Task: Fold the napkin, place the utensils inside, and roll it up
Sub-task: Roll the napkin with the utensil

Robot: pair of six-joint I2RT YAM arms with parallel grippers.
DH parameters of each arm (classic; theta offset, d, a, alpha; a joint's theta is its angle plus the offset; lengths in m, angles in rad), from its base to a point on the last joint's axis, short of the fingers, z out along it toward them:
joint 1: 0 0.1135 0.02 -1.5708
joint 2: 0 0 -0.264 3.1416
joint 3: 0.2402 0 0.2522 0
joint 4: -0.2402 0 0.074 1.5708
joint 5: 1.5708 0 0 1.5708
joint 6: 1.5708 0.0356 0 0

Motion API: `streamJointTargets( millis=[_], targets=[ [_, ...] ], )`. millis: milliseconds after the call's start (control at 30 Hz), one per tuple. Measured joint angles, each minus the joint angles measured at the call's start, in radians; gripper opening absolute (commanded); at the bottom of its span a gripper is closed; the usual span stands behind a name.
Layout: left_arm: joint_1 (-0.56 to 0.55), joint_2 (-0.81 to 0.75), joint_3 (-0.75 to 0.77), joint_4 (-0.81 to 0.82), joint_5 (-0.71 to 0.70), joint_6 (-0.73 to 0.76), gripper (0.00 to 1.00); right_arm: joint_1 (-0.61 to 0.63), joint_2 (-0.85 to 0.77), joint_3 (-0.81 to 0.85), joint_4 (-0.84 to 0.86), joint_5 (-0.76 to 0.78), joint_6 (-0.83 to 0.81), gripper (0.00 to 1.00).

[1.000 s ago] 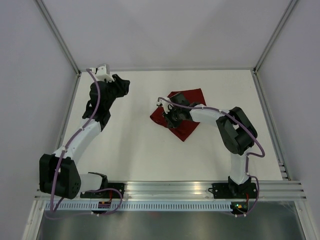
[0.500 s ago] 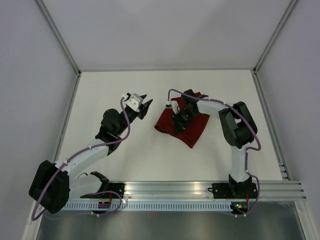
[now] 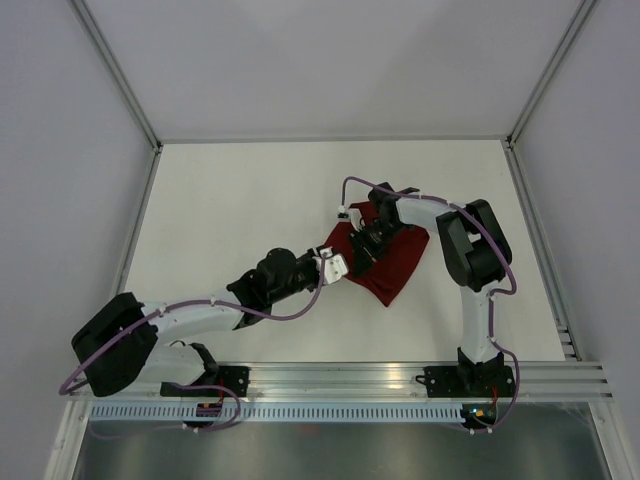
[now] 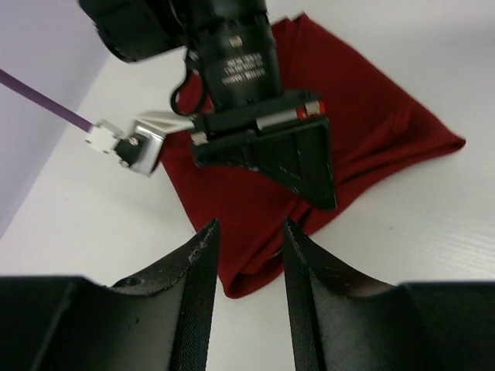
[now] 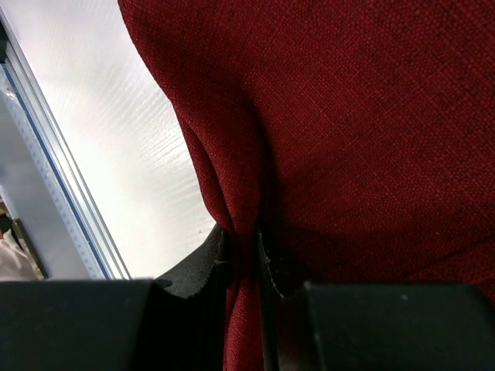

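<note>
Maroon cloth, identified as the napkin (image 3: pixel 392 265), is located on the white table (image 3: pixel 220 200), right of centre and well apart from the side walls. The napkin is not spread flat: its surface is creased, and in the left wrist view its near edge is seen doubled over on itself. The right gripper (image 5: pixel 244 239) is positioned over the left part of the napkin, with its arm reaching in from the far right side. In the right wrist view, a narrow vertical fold of the cloth is seen pinched between the two fingers, which are closed tightly on it; the remaining cloth is spread above and to the right of the pinch. The left gripper (image 4: pixel 247 232) is held well above the table, just beside the near left corner of the napkin, and is pointed toward the right gripper. Its fingers are parted by a narrow gap, and nothing is clamped between them; the folded corner of the cloth is visible through that gap. The left fingertips are not in contact with the cloth.
</note>
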Motion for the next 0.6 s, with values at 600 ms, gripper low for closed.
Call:
streamJointTargets(
  millis=[600],
  targets=[
    [-0.085, 0.263, 0.134, -0.212, 0.012, 0.277, 0.5, -0.019, 0.016, 0.004, -0.026, -0.026, 0.007, 0.01]
  ],
)
